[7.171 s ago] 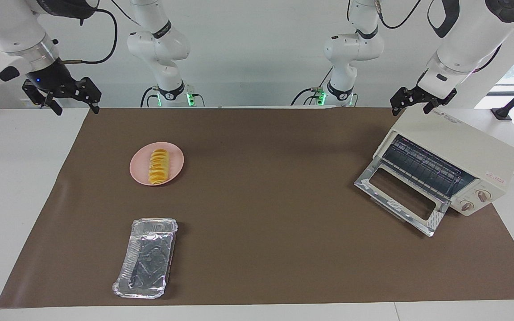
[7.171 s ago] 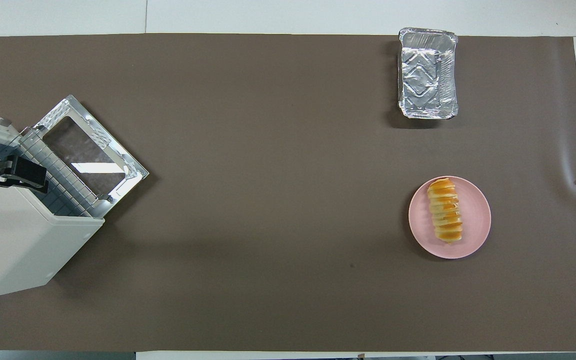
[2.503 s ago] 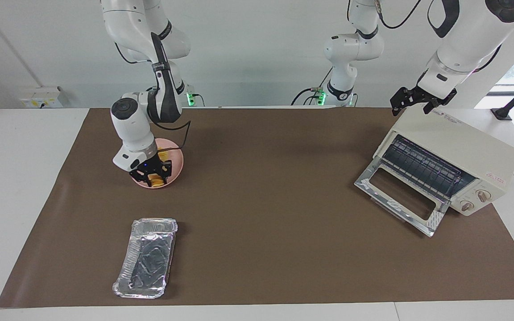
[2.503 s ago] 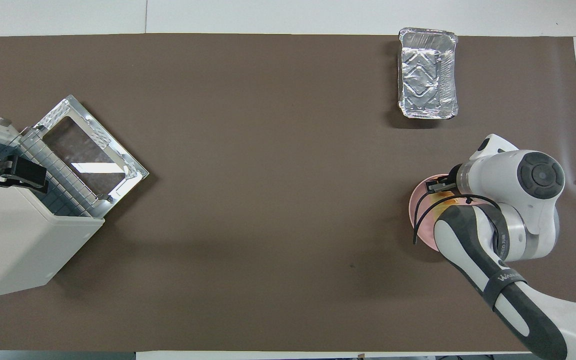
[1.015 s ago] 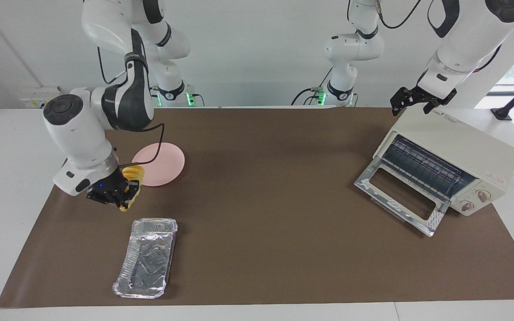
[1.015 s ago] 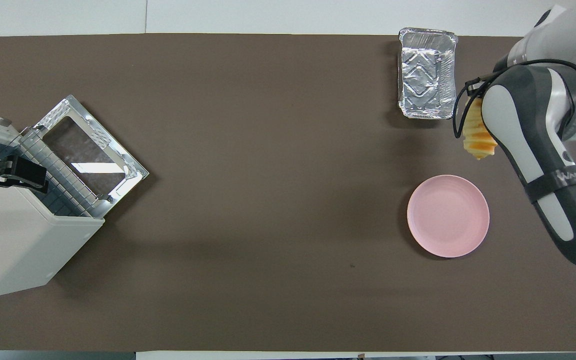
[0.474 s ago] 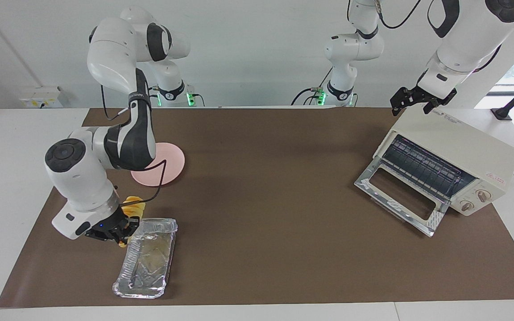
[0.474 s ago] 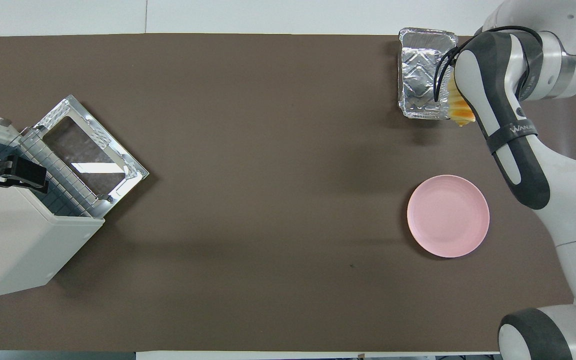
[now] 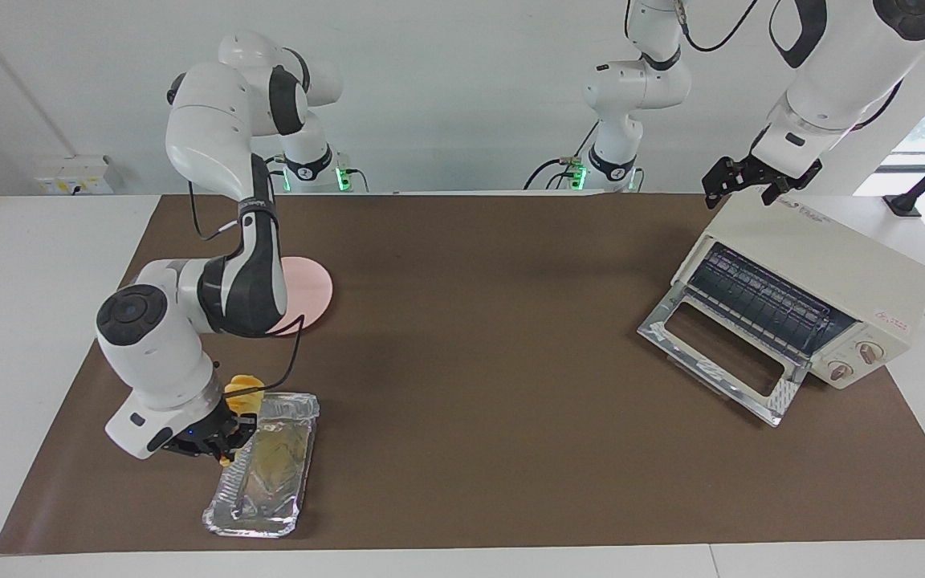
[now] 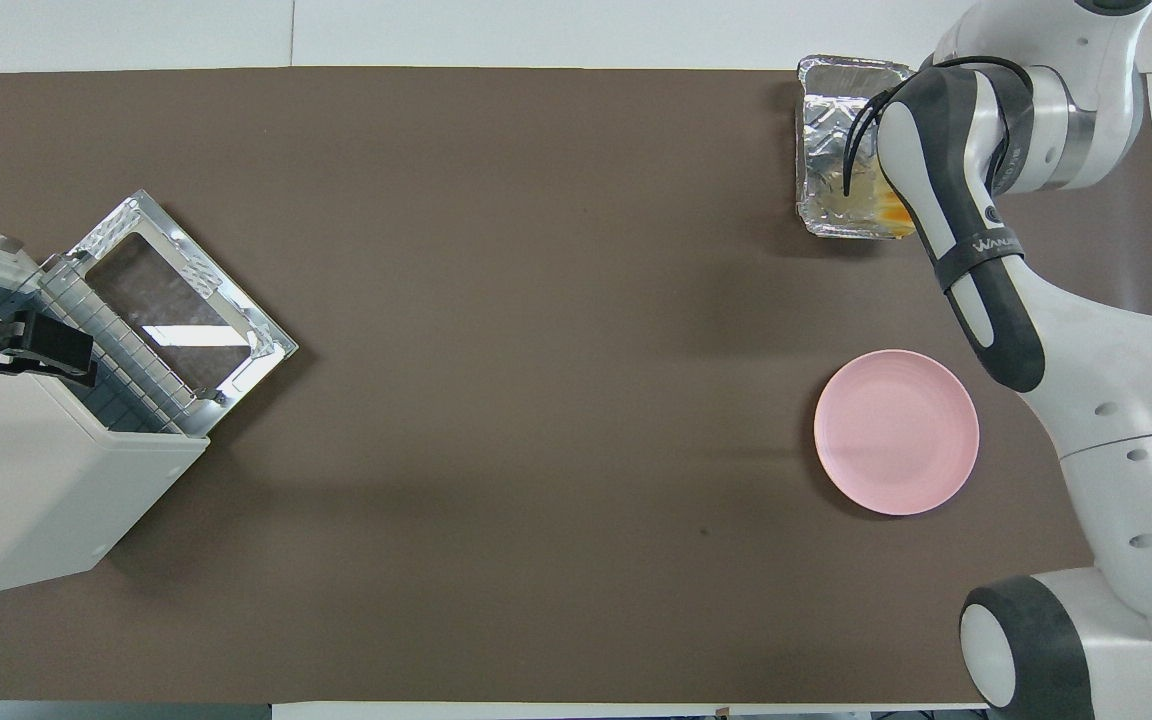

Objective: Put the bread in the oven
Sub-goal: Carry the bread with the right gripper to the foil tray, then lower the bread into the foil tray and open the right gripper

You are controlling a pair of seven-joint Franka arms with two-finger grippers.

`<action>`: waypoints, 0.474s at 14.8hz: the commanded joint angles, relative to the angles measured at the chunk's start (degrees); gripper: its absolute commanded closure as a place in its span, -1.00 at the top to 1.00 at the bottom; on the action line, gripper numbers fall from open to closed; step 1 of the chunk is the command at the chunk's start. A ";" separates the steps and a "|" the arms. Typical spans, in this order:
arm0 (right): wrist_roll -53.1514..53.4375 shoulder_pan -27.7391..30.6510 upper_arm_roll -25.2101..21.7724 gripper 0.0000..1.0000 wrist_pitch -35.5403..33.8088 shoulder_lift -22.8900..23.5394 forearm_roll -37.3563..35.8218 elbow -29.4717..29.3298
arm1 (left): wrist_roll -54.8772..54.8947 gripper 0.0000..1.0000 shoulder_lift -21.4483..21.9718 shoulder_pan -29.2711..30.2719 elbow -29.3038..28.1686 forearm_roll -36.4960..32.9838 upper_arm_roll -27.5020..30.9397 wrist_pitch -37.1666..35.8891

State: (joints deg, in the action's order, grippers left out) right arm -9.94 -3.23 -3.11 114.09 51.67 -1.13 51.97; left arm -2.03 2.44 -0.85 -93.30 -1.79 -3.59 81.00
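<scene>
The bread (image 9: 239, 387) is shown clamped in the right gripper (image 9: 218, 441), whose fingers are closed on it; it is held in the air over the edge of the foil tray (image 9: 263, 466) that lies toward the right arm's end of the table. In the overhead view only an orange sliver of the loaf is seen past the arm, over the tray's end nearer to the robots (image 10: 894, 212). The pink plate (image 9: 308, 287), nearer to the robots than the tray, is left bare. The oven (image 9: 824, 281) is set well apart from the tray, at the left arm's end of the table, with its glass door (image 9: 719, 353) dropped open and the wire rack (image 9: 759, 301) exposed. The left gripper (image 9: 743, 183) is held wide open and empty over the oven's top; that arm is kept waiting.

The step in hand is judged to be the lowering of the loaf into the tray, so that bread and tray may later be carried to the oven together. For a clean placement the loaf is best brought over the tray's middle rather than its rim, with its long axis matched to the tray's length. It should be lowered until support is felt, and only then released, since thin foil is likely to be dented or tipped by a push on the rim.
</scene>
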 commanded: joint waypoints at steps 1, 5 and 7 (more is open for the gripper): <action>0.88 -0.37 -0.05 -1.00 0.78 2.21 -0.10 -2.84 | 0.18 1.00 1.69 0.41 -1.62 0.74 -0.01 -0.32; 4.75 -0.46 1.08 -1.00 2.53 2.47 0.08 -3.01 | 0.18 1.00 1.69 0.41 -1.62 0.74 -0.01 -0.23; 4.84 -0.46 1.26 -1.00 3.06 2.47 0.16 -3.01 | 0.18 1.00 1.69 0.41 -1.62 0.74 -0.01 -0.23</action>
State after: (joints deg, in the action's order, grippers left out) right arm -6.11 -4.05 -2.55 116.60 52.68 -1.12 51.27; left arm -2.03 2.44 -0.85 -93.30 -1.79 -3.59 81.00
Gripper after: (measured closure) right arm 0.903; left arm 0.000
